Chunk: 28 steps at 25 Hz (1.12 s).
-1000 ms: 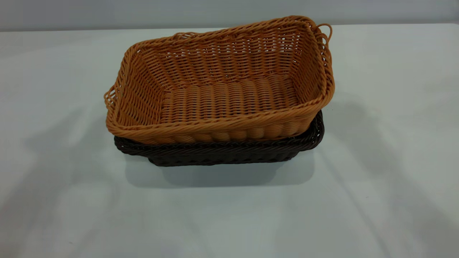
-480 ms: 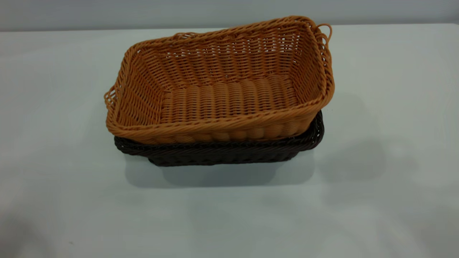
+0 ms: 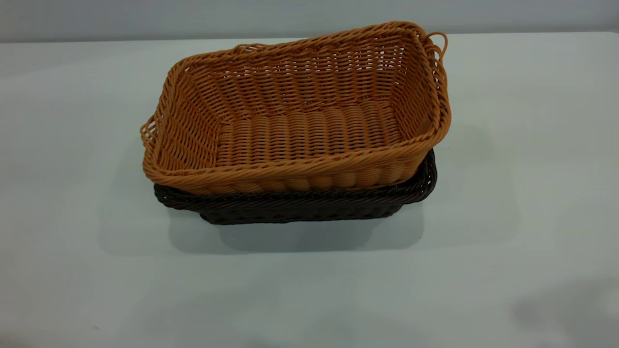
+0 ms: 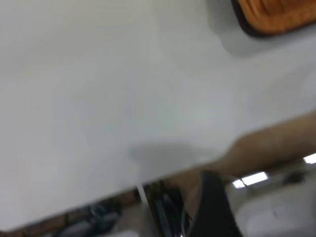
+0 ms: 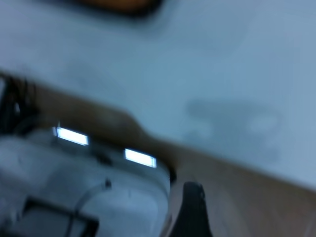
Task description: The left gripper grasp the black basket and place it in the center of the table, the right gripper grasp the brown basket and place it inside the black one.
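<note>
The brown basket (image 3: 309,116) sits inside the black basket (image 3: 300,205) in the middle of the table (image 3: 532,193). It lies slightly tilted, its right end higher. Only the black basket's rim and front wall show beneath it. Neither gripper appears in the exterior view. A corner of the brown basket (image 4: 279,12) with the black rim (image 4: 243,22) round it shows far off in the left wrist view. The same shows in the right wrist view, brown basket (image 5: 111,4) over black rim (image 5: 145,10). A dark part of the left gripper (image 4: 215,210) and of the right gripper (image 5: 192,212) hangs past the table's edge.
The white tabletop runs wide on all sides of the baskets. A grey wall stands behind the table's far edge (image 3: 96,41). Both wrist views show the table's edge (image 4: 173,173) with floor and equipment beyond it.
The baskets have not moved. The arms' shadows beside the baskets have slid off toward the table's front corners.
</note>
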Motion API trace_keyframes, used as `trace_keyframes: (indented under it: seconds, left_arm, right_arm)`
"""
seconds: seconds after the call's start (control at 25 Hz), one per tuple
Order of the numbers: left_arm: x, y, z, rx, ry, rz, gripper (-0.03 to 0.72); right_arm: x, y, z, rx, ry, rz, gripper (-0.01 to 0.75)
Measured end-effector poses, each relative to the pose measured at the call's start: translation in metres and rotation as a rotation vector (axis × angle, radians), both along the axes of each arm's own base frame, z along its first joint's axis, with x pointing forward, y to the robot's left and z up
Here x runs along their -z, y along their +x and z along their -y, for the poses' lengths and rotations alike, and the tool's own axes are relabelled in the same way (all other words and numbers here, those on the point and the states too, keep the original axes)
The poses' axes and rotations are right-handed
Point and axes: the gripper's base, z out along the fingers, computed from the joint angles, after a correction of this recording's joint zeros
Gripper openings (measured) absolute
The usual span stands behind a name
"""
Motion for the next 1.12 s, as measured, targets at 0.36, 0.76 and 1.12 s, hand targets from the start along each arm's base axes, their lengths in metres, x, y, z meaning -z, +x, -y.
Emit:
trace_keyframes:
  seconds: [0.36, 0.76, 1.12]
  left_arm:
    - [0.078, -0.027, -0.005, -0.026, 0.015, -0.209, 0.461]
    - [0.084, -0.028, -0.003, -0.044, -0.032, -0.153, 0.461]
    - [0.081, -0.036, -0.006, -0.068, -0.048, -0.118, 0.461]
  right_arm:
    - [0.076, -0.041, 0.014, 0.037, -0.012, -0.043, 0.533]
    - [0.075, -0.041, 0.012, 0.047, 0.019, -0.04, 0.533]
    - [0.065, -0.052, 0.018, 0.095, 0.075, 0.055, 0.533]
